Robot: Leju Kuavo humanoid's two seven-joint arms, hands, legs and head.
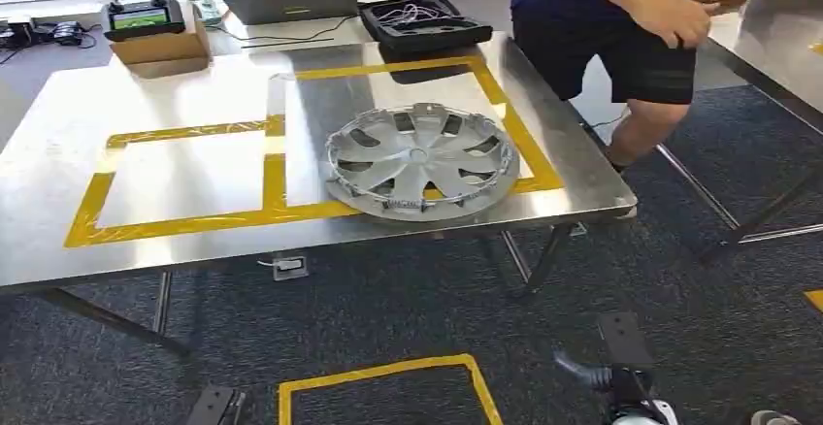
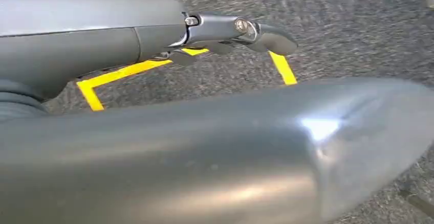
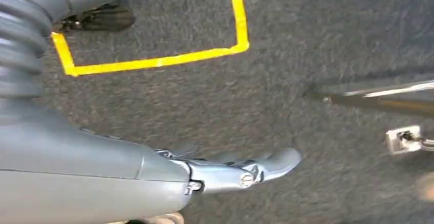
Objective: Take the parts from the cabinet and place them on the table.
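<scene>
Silver hubcap (image 1: 420, 161) lies flat on the steel table (image 1: 194, 85), centre-right of the head frame, inside the right-hand yellow tape box (image 1: 524, 144), its lower rim overlapping the tape. Note the left hand (image 2: 235, 32) in the left wrist view: fingers extended over grey carpet (image 2: 358, 24), holding nothing. Right hand (image 3: 240, 170), right wrist view: fingers likewise extended, nothing in it. A person (image 1: 621, 27) stands at the table's far right corner, upper right of the frame. Laptop (image 1: 291, 3) and black case (image 1: 427, 25) sit at upper centre.
</scene>
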